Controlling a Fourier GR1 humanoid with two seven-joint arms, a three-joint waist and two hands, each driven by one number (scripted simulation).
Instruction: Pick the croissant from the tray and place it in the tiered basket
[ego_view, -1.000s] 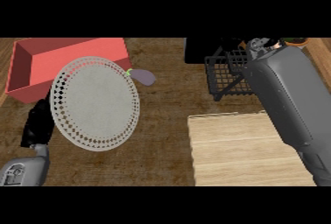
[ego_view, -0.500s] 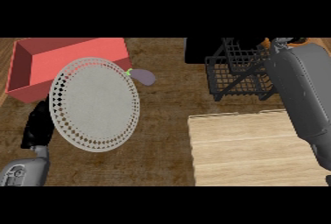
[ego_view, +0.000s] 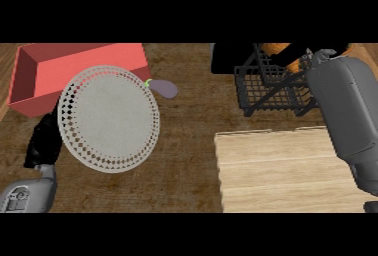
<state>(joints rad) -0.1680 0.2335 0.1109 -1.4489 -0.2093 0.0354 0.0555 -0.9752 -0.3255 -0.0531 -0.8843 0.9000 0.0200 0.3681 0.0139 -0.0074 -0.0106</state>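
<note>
The croissant (ego_view: 275, 48) shows as orange patches at the top right, above the black wire tiered basket (ego_view: 267, 92). My right hand (ego_view: 294, 52) is curled round it and hides most of it. The grey right forearm (ego_view: 347, 115) runs up the right side to the basket. The round white perforated tray (ego_view: 109, 119) is at the left with nothing on it. My left hand (ego_view: 43, 142) is at the lower left, holding up the tray by its left edge.
A red bin (ego_view: 66, 70) stands at the upper left, partly behind the white tray. A purple eggplant (ego_view: 164, 88) lies by the tray's upper right rim. A light wooden board (ego_view: 280, 172) covers the lower right. A black block (ego_view: 227, 57) sits left of the basket.
My right forearm has swung to the right, uncovering more of the basket, with the hand and croissant now over the basket's top. The left hand has not moved.
</note>
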